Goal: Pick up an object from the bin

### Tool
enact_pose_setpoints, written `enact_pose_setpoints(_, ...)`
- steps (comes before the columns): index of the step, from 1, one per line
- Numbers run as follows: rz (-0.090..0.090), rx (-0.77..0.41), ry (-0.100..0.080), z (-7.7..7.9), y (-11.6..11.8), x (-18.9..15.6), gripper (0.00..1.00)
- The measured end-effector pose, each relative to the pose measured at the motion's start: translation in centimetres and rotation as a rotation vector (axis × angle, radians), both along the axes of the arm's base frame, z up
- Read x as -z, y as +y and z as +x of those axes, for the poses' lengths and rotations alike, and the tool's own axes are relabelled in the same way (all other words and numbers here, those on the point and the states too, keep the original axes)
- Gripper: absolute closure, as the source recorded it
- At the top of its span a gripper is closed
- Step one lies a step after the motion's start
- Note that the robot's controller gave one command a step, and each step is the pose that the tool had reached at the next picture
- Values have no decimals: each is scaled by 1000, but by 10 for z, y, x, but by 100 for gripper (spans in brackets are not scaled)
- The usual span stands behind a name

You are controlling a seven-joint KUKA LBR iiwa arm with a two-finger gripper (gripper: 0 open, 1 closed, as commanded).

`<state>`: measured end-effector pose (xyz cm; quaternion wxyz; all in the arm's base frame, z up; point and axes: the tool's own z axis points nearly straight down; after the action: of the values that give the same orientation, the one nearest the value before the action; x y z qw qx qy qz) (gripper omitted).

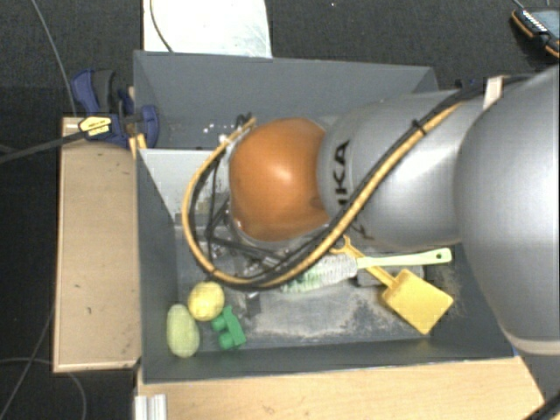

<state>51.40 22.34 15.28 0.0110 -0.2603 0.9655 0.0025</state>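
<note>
Yellow ball, small and a bit lumpy, lies on the bin floor just beside the pincer, on its view-left side. It is the nearest thing to the pincer, along with a green block just below-left of the pincer and close against the ball's lower edge. Pale green oval lies further out the same way, beyond ball and block, right by the ball. Pincer is low in the bin, largely under the wrist's orange cover and looped cables (only a dark tip pokes out beneath). How wide it stands cannot be told, nor whether it has hold of anything. On the pincer's view-right side, a brush with green bristles and a pale handle lies flat. Past the brush is a yellow scoop, its handle meeting the brush's.
</note>
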Motion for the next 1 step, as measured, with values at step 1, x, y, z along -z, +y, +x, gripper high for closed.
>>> enact_pose_setpoints(1, 6, 362, 8, -14, -3, 79, 0)
